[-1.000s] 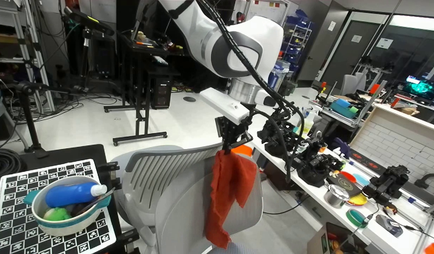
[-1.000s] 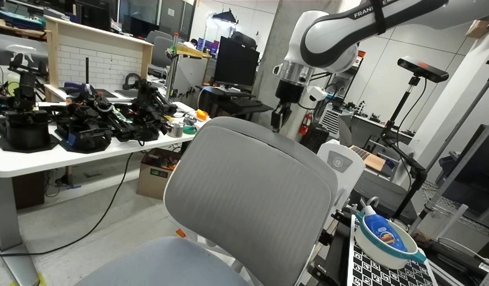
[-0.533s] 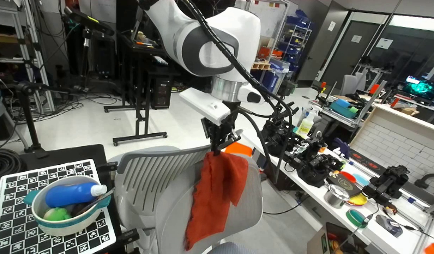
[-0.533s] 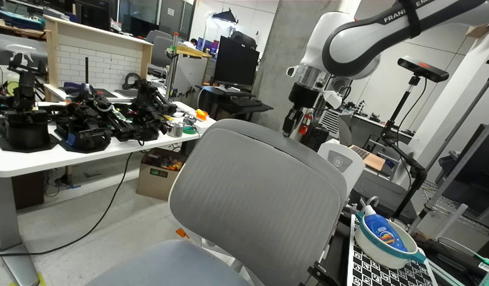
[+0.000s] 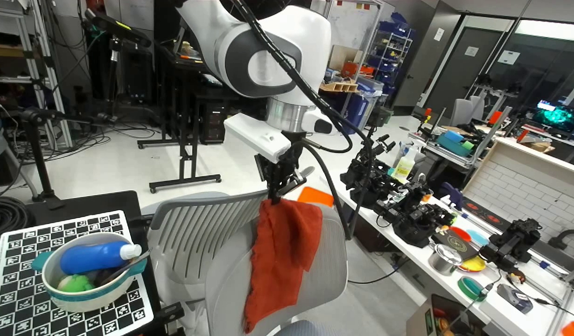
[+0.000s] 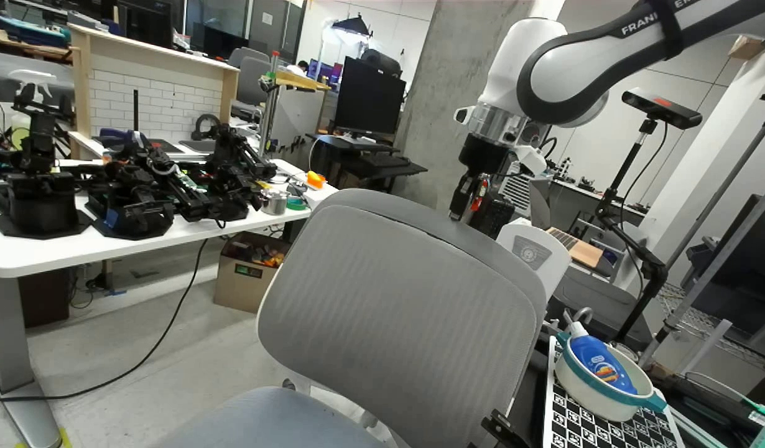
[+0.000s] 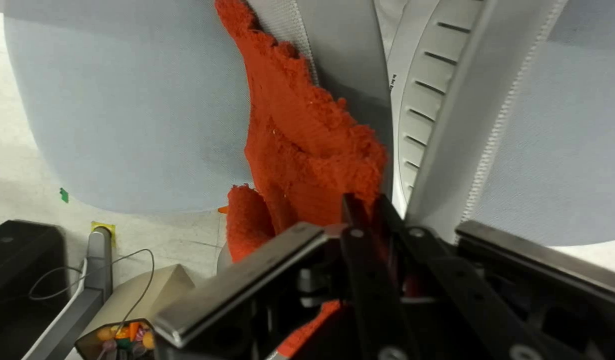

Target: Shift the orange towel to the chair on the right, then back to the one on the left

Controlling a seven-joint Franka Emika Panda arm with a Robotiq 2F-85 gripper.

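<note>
The orange-red towel (image 5: 282,261) hangs in front of a grey chair's backrest (image 5: 328,275) in an exterior view. My gripper (image 5: 274,199) is shut on its upper corner, at the backrest's top edge. In the wrist view the towel (image 7: 302,145) runs up from between the fingertips of my gripper (image 7: 367,202), along that chair's backrest edge (image 7: 355,65). A second grey chair with a slatted back (image 5: 200,242) stands close behind; it also shows in the wrist view (image 7: 552,150). In an exterior view its backrest (image 6: 401,298) hides the towel, and my gripper (image 6: 461,208) is above its top edge.
A bowl (image 5: 88,298) with a blue bottle stands on a checkered board beside the chairs. A white table (image 6: 65,249) with several black robot arms is on the other side. A cardboard box (image 6: 242,283) sits on the floor. A black cable hangs beside the arm.
My gripper and the towel have moved toward the slatted chair. The towel has spread wider across the backrest. The slatted chair has shifted slightly.
</note>
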